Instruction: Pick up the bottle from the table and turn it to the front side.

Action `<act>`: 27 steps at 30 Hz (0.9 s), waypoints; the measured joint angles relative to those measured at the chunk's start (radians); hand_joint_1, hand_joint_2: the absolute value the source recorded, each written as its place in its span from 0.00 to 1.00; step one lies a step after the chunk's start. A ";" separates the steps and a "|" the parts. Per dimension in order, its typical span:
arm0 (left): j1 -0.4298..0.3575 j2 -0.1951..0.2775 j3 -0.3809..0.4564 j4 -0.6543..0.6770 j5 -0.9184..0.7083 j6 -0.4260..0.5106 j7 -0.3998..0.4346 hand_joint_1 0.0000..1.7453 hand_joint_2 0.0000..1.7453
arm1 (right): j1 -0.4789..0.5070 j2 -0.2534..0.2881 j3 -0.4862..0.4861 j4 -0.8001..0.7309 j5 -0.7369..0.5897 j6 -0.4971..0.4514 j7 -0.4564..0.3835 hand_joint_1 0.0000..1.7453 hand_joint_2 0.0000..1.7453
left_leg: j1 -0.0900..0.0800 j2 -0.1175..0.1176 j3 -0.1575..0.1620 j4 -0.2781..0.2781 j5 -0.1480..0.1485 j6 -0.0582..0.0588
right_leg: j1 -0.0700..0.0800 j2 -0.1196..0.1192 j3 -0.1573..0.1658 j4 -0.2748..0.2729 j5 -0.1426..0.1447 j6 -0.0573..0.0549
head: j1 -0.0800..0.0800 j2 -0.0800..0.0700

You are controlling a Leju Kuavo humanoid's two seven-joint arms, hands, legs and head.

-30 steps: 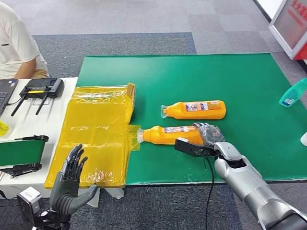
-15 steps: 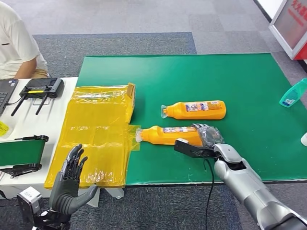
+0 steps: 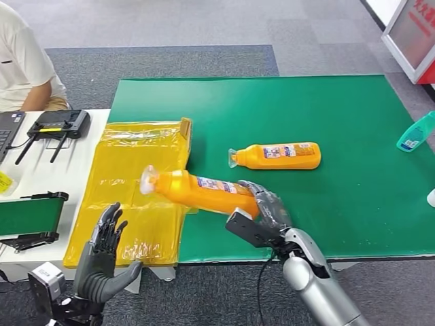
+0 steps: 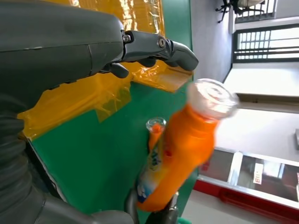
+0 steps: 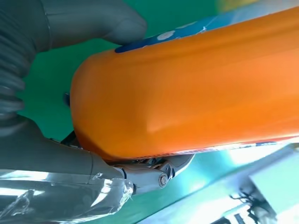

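Orange bottle (image 3: 202,191) with clear cap and blue-white label strip, grasped at base end by right hand (image 3: 266,207) (fingers wrapped around body). Bottle lifted off green mat (image 3: 328,109), tilted, cap end over yellow plastic sheet (image 3: 130,170). Half second ago it lay flat on mat, cap at sheet edge. Second orange bottle (image 3: 276,155) lies unmoved on mat. Left hand (image 3: 102,255) empty, fingers spread, same place.
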 joint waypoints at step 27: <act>-0.104 -0.014 -0.118 -0.079 0.110 0.030 0.051 0.00 1.00 | 0.224 0.196 -0.070 -0.335 -0.274 0.072 -0.223 1.00 1.00 | 0.000 0.000 0.000 0.000 0.000 0.000 | 0.000 0.000 0.000 0.000 0.000 0.000 | 0.000 0.000</act>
